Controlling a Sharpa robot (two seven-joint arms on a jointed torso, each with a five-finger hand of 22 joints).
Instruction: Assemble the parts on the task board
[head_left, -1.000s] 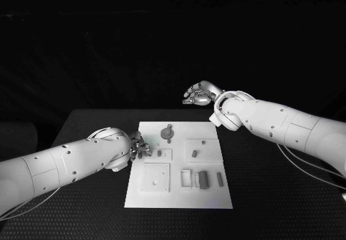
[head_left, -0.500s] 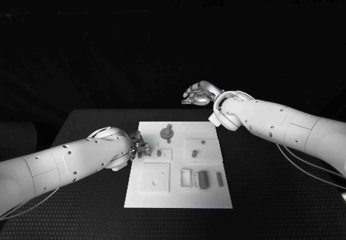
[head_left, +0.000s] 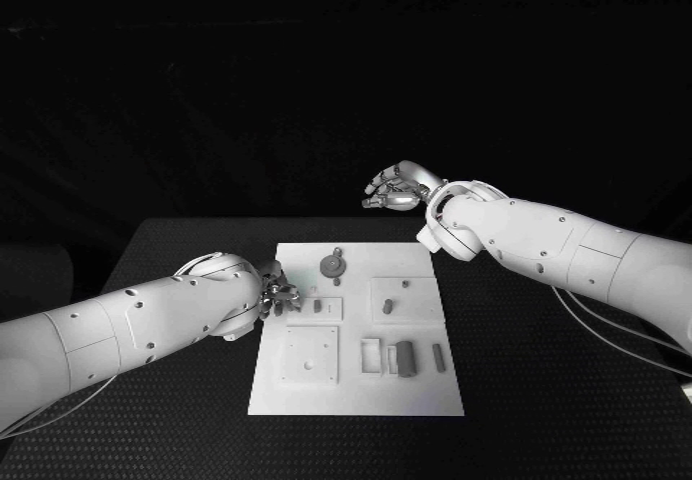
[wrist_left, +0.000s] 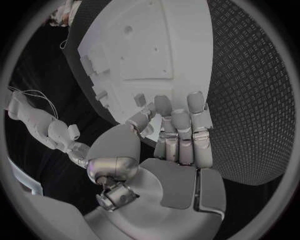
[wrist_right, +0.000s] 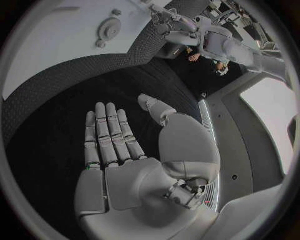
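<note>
On black table (head_left: 173, 250), white task board (head_left: 361, 395)

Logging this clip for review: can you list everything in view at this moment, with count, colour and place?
Table: one, black, textured top, under everything.
Task board: one, white plate, middle of the table, with raised white blocks on it.
Round part: one, grey, at the board's far end.
Small parts: several, grey, some on the raised blocks mid-board, some side by side toward the near right of the board; exact count unclear.
Left hand: one, silver, at the board's left edge, fingertips over a raised block; whether it holds a part cannot be told.
Right hand: one, silver, raised beyond the board's far edge, fingers apart, holding nothing.
</note>
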